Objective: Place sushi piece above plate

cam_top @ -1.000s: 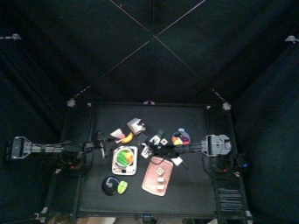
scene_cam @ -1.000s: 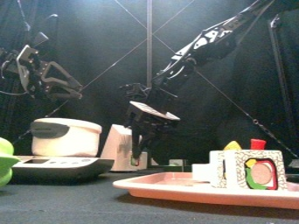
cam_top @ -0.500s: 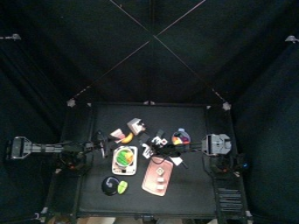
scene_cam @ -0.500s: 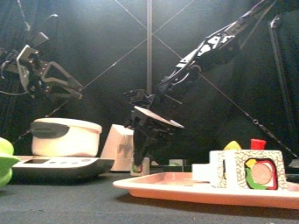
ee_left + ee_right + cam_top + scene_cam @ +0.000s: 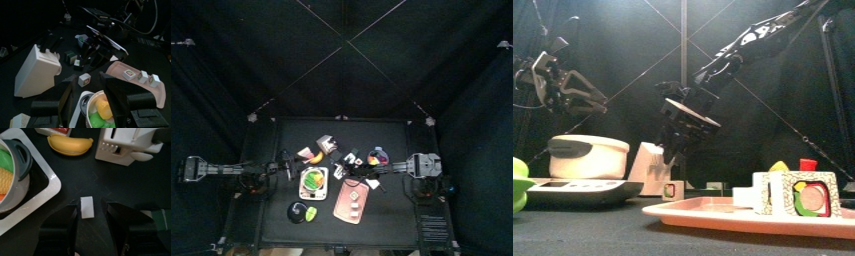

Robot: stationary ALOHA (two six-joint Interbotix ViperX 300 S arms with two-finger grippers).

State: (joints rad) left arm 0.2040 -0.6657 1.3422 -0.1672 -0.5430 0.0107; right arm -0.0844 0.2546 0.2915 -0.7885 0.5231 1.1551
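White and banded in black, the sushi piece (image 5: 87, 207) is seen lying on the bare bench (image 5: 133, 183), directly between the spread fingertips of the right gripper (image 5: 89, 214), which is held open just above it and is not touching it. Beside it, a white knife block and a white-rimmed cooker (image 5: 32, 203) are found. A pink plate (image 5: 740, 212) is set nearer the front. The left gripper (image 5: 97, 95) is held open over a bowl (image 5: 93, 106), gripping nothing.
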